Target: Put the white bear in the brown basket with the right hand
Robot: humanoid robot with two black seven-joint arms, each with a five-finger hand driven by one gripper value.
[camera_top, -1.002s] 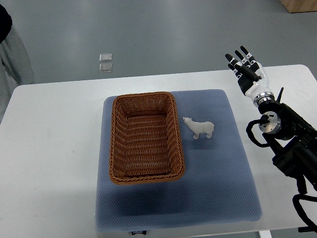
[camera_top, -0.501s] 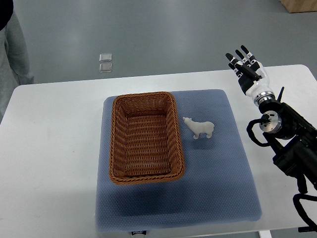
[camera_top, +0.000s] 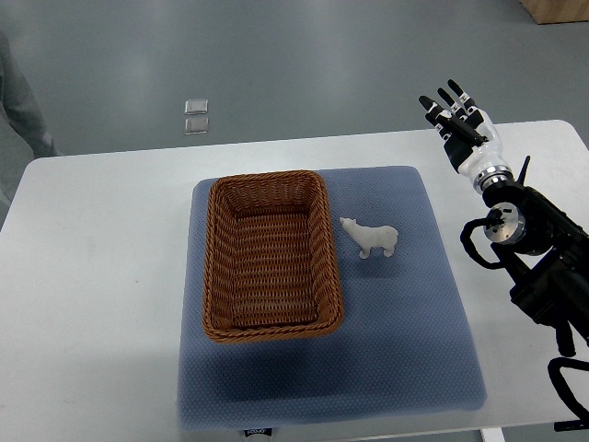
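A small white bear (camera_top: 371,238) stands on the blue-grey mat (camera_top: 405,322), just right of the brown wicker basket (camera_top: 220,259). The basket is rectangular and holds nothing. My right hand (camera_top: 458,124) is raised over the table's far right part, fingers spread and holding nothing, well to the upper right of the bear. Its black arm runs down the right edge of the picture. No left arm shows.
The mat lies on a white table (camera_top: 92,276). Grey floor lies beyond the far edge, with two small clear squares (camera_top: 195,117) on it. A person's grey sleeve (camera_top: 18,101) shows at the far left edge.
My right hand has barely moved. The person at the left edge has moved further out of the picture. Bear and basket have not moved.
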